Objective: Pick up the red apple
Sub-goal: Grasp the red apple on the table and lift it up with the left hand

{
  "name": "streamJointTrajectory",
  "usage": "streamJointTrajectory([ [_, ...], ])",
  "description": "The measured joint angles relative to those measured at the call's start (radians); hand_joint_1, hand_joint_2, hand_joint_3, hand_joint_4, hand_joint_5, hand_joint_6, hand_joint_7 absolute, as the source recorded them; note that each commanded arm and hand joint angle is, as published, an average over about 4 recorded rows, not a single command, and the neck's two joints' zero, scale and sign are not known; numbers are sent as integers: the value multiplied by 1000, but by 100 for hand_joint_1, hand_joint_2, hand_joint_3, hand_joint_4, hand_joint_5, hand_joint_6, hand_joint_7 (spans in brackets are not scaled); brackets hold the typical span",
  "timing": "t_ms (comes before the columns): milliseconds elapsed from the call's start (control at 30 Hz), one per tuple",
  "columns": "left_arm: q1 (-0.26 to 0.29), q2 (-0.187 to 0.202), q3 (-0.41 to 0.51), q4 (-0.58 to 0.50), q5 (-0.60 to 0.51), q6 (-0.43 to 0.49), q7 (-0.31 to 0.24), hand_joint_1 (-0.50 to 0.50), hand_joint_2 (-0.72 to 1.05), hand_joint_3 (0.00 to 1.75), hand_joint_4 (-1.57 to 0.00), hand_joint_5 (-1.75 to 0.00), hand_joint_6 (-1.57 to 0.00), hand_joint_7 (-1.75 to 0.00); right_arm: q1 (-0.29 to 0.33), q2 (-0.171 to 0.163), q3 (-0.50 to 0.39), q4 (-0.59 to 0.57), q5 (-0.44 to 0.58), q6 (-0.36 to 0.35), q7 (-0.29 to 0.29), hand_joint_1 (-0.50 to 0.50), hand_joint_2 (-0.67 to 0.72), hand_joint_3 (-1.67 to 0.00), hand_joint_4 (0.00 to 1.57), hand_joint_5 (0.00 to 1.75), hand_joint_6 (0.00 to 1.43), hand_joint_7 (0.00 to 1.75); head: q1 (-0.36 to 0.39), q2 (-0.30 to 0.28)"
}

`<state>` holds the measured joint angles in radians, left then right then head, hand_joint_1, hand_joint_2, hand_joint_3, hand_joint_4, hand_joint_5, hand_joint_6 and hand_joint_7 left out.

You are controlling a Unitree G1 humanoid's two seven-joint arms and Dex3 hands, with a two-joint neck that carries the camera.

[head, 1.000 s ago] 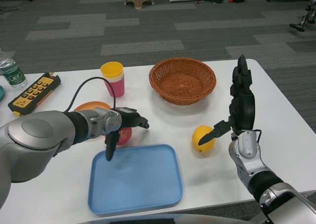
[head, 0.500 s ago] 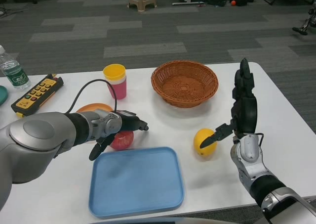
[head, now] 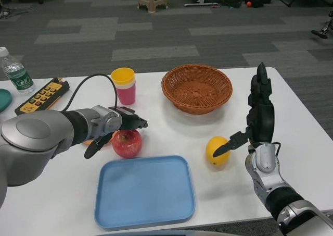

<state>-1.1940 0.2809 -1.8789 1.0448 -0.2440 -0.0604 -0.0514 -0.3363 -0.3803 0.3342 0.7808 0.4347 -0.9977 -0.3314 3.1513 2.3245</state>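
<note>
Silver and bent at the elbow, the left arm reached in from the left side, and its black left hand (head: 113,127) was just above and beside the one red apple (head: 127,143). The fingers were spread, some stretched over the top of the apple and one hanging down at its left, and they held nothing; whether they touched the fruit could not be told. The apple stood on the white table (head: 171,129), just behind the far edge of the one blue tray (head: 145,191). The right hand (head: 256,119) stood upright on the right side, its fingers apart and empty, with one finger pointing down to the one yellow lemon (head: 217,150). One woven basket (head: 196,87) was at the back of the table. One pink cup (head: 125,85) with a yellow top stood to the left of the basket. One orange plate (head: 104,141) was mostly hidden behind the left hand. One yellow remote control (head: 41,95) and one water bottle (head: 14,73) were at the far left.
</note>
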Motion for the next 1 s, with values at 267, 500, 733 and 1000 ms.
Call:
streamJointTrajectory([
  [267, 10, -8, 7, 7, 0, -1, 10, -50, -21, 9, 0, 0, -16, -21, 0, 0, 3, 0, 0, 0, 0, 4, 72, 0, 0, 0, 0, 0, 5, -2],
  [500, 25, -18, -1, 15, -1, -5, 22, -50, -2, 9, 0, 0, -18, -17, 0, 0, 4, 0, 0, 0, 0, 4, 72, 0, 0, 0, 0, 0, 10, -1],
  [733, 33, -28, -2, 15, -1, -12, 33, -50, 14, 9, 0, 0, -24, -21, 0, 0, 7, 0, 0, 0, 0, 4, 71, 0, 0, 0, 0, 0, 9, -6],
  [1000, 39, -30, -3, 15, -4, -12, 39, -50, 60, 9, 0, 0, -26, -21, 0, 0, 8, 1, 0, 0, 0, 4, 71, 0, 0, 0, 0, 0, 9, -9],
])
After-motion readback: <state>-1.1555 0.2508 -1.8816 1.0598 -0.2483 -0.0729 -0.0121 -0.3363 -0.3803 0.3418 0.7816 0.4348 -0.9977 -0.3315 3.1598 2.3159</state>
